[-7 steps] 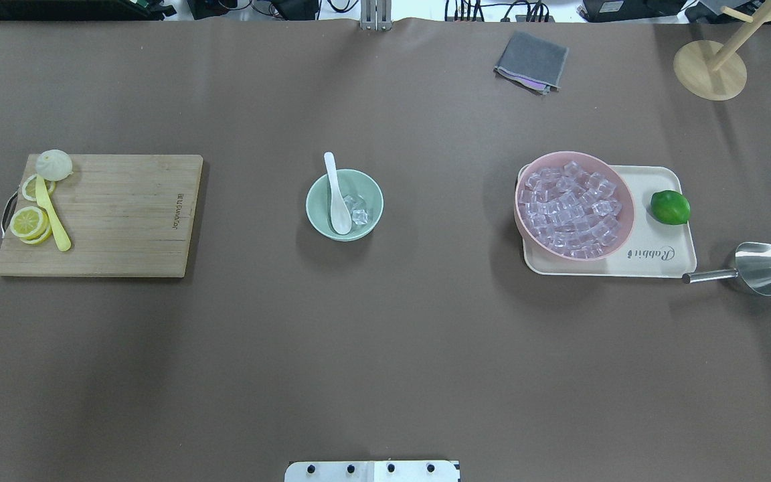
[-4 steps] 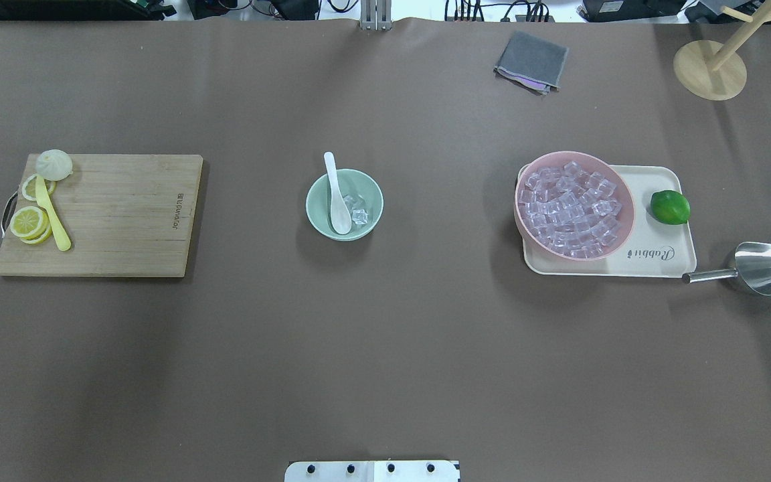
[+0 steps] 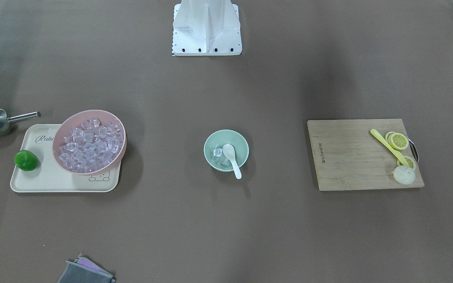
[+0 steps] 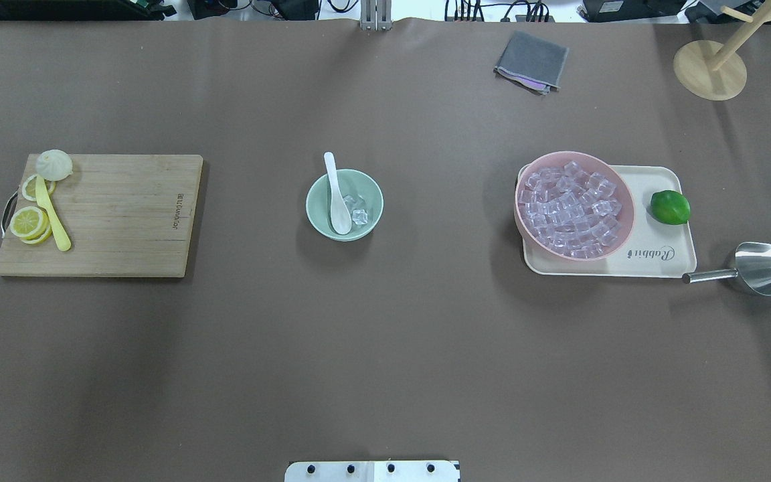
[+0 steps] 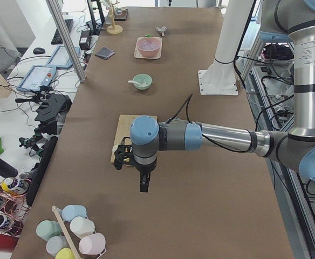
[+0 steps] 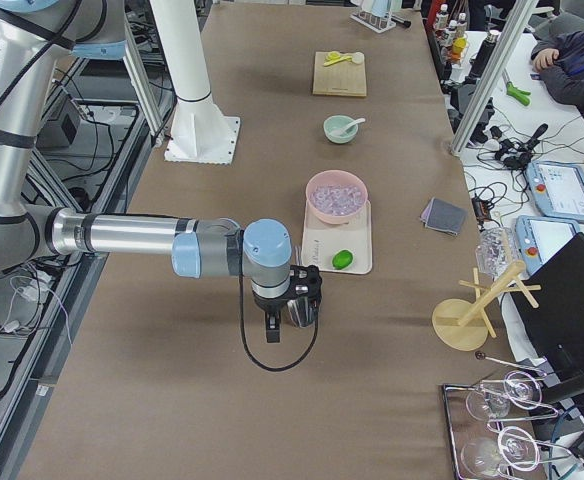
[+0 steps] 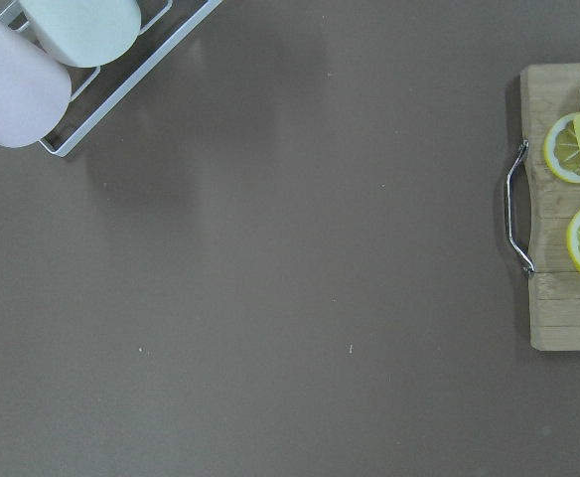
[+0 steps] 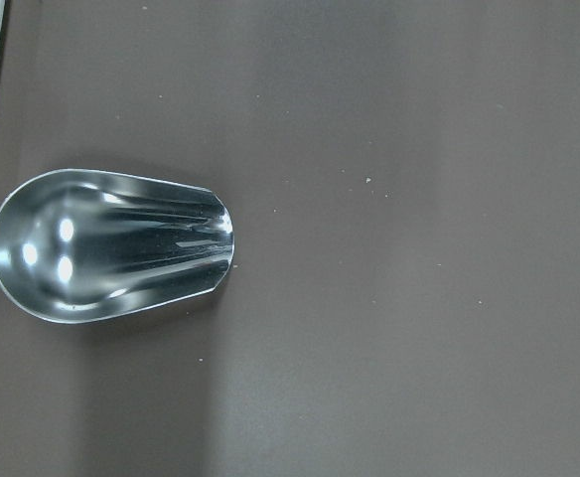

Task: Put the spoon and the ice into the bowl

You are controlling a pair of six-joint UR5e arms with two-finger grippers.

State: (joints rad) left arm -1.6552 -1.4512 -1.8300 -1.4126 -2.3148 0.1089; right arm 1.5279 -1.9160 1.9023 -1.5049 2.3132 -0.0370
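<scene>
Well apart: spoon (image 4: 336, 194), left claw (image 5: 146, 176).

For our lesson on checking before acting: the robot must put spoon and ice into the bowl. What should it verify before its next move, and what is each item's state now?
1. Spoon in bowl: ok, scoop inside, handle over the rim.
2. Ice in bowl: ok, a few cubes beside the spoon.
3. Bowl upright: ok.
4. Left tool empty: ok, open with nothing in it.
5. Right tool empty: ok; it hangs over the scoop.
6. Both tools away from the bowl: ok, neither shows in the overhead view.
</scene>
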